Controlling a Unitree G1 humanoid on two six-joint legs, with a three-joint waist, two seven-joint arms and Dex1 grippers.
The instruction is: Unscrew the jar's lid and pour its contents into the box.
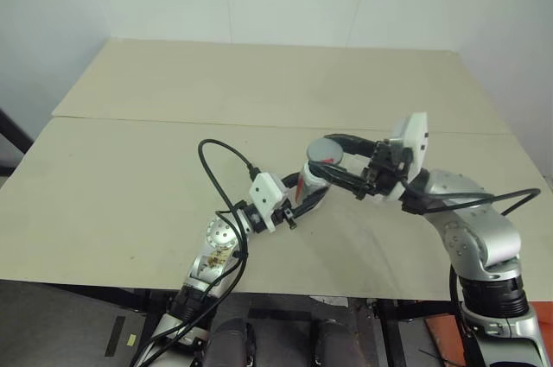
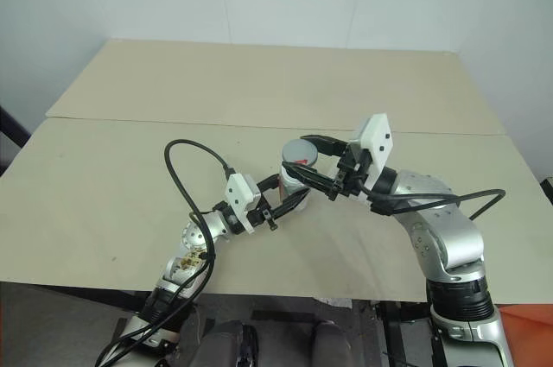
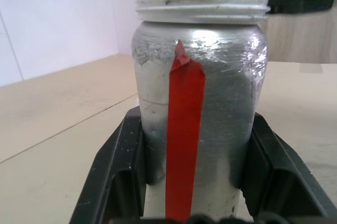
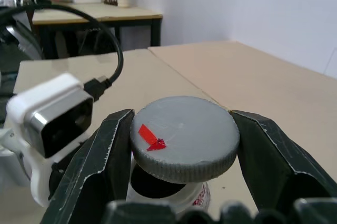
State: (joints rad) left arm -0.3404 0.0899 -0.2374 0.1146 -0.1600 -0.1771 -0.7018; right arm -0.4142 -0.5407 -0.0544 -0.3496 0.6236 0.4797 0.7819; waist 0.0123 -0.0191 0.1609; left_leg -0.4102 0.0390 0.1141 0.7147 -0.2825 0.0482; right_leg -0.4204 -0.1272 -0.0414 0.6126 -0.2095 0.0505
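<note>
1. The left claw (image 1: 298,203) is clamped on the jar (image 3: 197,113), one black finger (image 3: 118,182) on each side of the lower body, with the red stripe (image 3: 183,145) facing back between them. This hold should stay firm and upright, because the white threaded neck (image 3: 202,7) is bare and the mouth is open.

2. Just above that neck, the right claw (image 4: 181,139) pinches the lid (image 4: 184,134) across its ribbed rim, a finger (image 4: 97,161) on each side, red mark up. The lid sits tilted and clear of the threads, with a dark gap showing under it, so I judge the unscrewing done and the lid free.

3. To do this step well, the lid should go straight up and away from the jar before swinging aside, so its rim does not catch the neck and jolt the jar.

4. Beyond both claws the tabletop (image 1: 259,82) stretches bare and pale; I cannot make out the box anywhere on it, so where to pour cannot be settled from here.

5. Set the lid down flat, well apart from the jar, before tipping anything.
</note>
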